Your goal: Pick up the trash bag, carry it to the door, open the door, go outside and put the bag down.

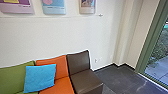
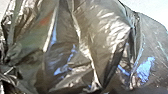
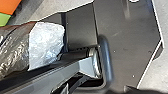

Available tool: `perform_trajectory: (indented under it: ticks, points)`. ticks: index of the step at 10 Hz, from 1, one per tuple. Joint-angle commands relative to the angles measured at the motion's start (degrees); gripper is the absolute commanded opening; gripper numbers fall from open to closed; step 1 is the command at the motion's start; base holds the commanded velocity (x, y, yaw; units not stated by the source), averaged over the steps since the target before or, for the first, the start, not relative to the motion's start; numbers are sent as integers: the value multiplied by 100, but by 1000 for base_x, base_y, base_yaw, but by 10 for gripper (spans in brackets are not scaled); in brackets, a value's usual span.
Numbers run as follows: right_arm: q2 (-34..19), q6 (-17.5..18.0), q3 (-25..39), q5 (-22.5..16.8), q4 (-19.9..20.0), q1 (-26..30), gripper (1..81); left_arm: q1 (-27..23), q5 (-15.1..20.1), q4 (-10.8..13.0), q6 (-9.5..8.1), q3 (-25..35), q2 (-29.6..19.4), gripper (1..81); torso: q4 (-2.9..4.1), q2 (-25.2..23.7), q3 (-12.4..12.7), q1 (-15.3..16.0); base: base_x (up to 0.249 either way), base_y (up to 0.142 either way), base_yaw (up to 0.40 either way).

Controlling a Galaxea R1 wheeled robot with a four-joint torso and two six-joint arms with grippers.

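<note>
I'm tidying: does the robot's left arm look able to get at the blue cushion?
Probably not: the trash bag looms close in the left wrist view, likely blocking the way to the blue cushion.

Indoor lounge or waiting corner, office-building type. Low armless seats in a row: green seat (image 1: 13, 78), orange seat (image 1: 58, 68), dark brown seat (image 1: 79, 62). Blue cushion (image 1: 40, 78) on them. White wall (image 1: 50, 36) with colourful prints (image 1: 54, 7) in a row, wall sockets (image 1: 98, 60) low down. Dark tiled floor (image 1: 117, 77). Green frame (image 1: 147, 40) around tall glazing, paving (image 1: 156, 71) and plants (image 1: 159, 51) outside.
</note>
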Motion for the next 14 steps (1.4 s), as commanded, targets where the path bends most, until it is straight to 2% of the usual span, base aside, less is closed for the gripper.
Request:
perform_trajectory:
  ticks: [1, 5, 14]
  points:
    - [62, -1, 46, -298, -24, 273, 811, -264, 381, 29, 23, 28, 55, 10, 0, 0, 0, 0, 0, 0, -302]
    - [35, -9, 29, -298, -42, 282, 811, -281, 381, 29, 23, -192, 46, 10, 0, 0, 0, 0, 0, 0, -296]
    - [88, -9, -139, -263, -42, 195, 811, -290, 372, 20, 23, -192, 125, 10, 0, 0, 0, 0, 0, 0, -291]
